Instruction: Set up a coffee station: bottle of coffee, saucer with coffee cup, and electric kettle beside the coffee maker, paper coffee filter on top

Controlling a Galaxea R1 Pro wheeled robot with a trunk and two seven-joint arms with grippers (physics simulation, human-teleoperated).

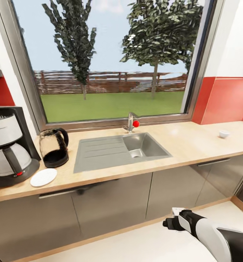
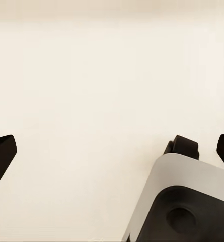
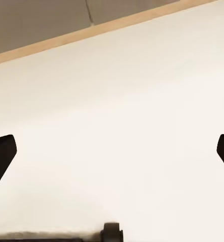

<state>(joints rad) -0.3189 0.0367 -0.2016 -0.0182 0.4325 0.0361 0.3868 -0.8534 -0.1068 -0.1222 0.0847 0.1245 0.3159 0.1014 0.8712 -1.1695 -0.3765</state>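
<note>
Kitchen, pale floor [image 3: 117,126] below wooden countertop [image 1: 194,142]. My right gripper [image 3: 112,151]: fingers spread wide, empty, over floor; same for my left gripper [image 2: 112,151]. On countertop I log: coffee maker [image 1: 8,149] far left, saucer [image 1: 43,177] just beside it, electric kettle [image 1: 54,147] near both, sink [image 1: 117,150] mid-counter, coffee cup [image 1: 224,134] well apart at right.

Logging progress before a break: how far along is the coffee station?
Looks done: the coffee maker stands on the counter with the kettle and saucer beside it. In hand: nothing; both grippers hang open over the floor. Left: the cup sits far along the counter, not on the saucer. A filter atop the maker can't be confirmed, and no coffee bottle stands by it.
</note>
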